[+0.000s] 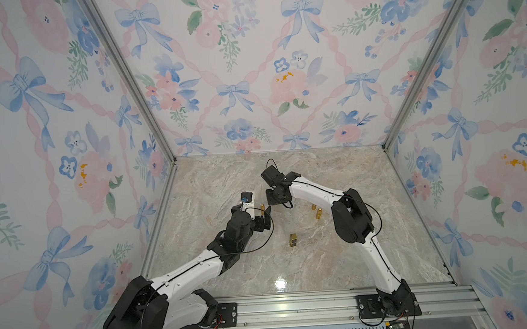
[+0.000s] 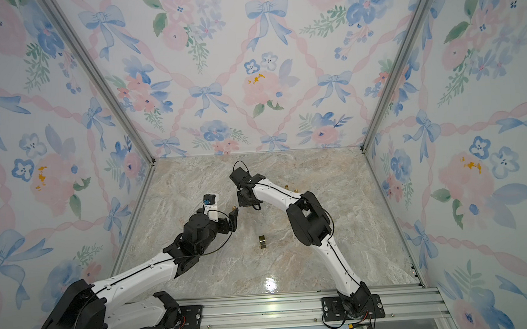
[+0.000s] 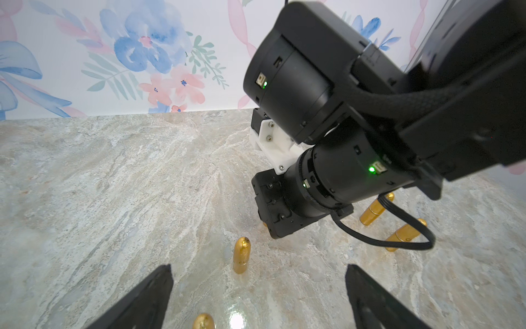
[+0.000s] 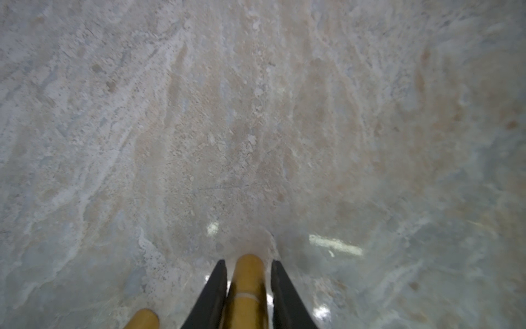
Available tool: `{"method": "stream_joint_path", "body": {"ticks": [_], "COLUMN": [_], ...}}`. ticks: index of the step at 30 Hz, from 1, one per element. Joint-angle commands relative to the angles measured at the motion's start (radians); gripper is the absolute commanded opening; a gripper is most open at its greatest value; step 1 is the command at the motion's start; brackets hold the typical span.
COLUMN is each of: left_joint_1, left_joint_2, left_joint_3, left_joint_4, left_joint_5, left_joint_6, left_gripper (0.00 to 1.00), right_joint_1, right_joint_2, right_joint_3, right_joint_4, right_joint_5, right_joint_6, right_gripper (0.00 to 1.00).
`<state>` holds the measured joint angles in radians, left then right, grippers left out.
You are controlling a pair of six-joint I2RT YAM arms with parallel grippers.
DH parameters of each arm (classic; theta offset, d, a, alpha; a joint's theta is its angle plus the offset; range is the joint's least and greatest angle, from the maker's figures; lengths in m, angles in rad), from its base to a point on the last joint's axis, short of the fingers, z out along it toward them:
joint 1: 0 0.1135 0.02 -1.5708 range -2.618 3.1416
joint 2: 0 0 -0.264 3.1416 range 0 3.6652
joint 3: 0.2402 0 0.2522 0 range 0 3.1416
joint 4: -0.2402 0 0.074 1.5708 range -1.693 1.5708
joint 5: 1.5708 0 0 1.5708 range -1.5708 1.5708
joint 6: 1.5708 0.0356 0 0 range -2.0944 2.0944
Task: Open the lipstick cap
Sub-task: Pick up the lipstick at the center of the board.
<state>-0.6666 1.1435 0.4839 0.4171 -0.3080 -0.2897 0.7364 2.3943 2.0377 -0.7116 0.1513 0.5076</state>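
The right wrist view shows my right gripper [image 4: 247, 262] closing on a gold lipstick [image 4: 247, 280], one black finger on each side; a pale seam rings the tube. A second gold lipstick [image 4: 142, 319] stands beside it. From above, the right gripper's fingertips are hidden under its wrist [image 1: 276, 197]. My left gripper [image 3: 257, 284] is open, close by and aimed at the right gripper. One gold lipstick [image 3: 241, 255] stands upright just beyond its tips, and the top of another [image 3: 203, 322] shows between its fingers. In both top views a gold lipstick [image 1: 262, 207] [image 2: 234, 208] shows at the left fingers.
Two more gold lipsticks [image 1: 314, 206] [image 1: 319, 213] stand under the right forearm. A small square gold box [image 1: 293, 240] sits nearer the front on the marble tabletop [image 1: 324, 261]. Flowered walls close in three sides, and the two arms almost meet at mid-table.
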Motion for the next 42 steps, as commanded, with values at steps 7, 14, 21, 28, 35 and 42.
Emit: {"method": "stream_joint_path", "body": {"ticks": [7,14,21,28,35,42], "left_joint_1": [0.01,0.009,0.008,0.005,-0.002,-0.03], "left_joint_2": [-0.008,-0.023,-0.025,-0.041,-0.043,0.017], "left_joint_3": [-0.001,0.003,0.012,-0.027,-0.064,-0.041], "left_joint_4": [-0.001,-0.001,0.001,0.056,0.114,0.154], "left_joint_5": [-0.017,0.015,0.096,0.239,0.397,0.465], "left_joint_6": [0.0,0.034,0.101,0.199,0.272,0.31], "left_gripper": [0.98,0.98,0.98,0.95,0.88,0.73], "right_joint_1": [0.012,-0.002,-0.021,-0.031,-0.026,-0.006], "right_joint_2": [-0.045,-0.211,-0.412,-0.552,-0.648,-0.728], "right_joint_3": [0.003,-0.123,-0.263,-0.334,-0.381,-0.441], "right_joint_4": [-0.019,0.003,-0.019,-0.086,-0.143,-0.133], "right_joint_5": [0.005,-0.055,-0.137,-0.23,-0.366,-0.458], "right_joint_6": [-0.028,-0.048,-0.074,-0.105,-0.097,-0.063], "right_gripper": [0.22,0.21,0.22,0.23,0.23,0.23]}}
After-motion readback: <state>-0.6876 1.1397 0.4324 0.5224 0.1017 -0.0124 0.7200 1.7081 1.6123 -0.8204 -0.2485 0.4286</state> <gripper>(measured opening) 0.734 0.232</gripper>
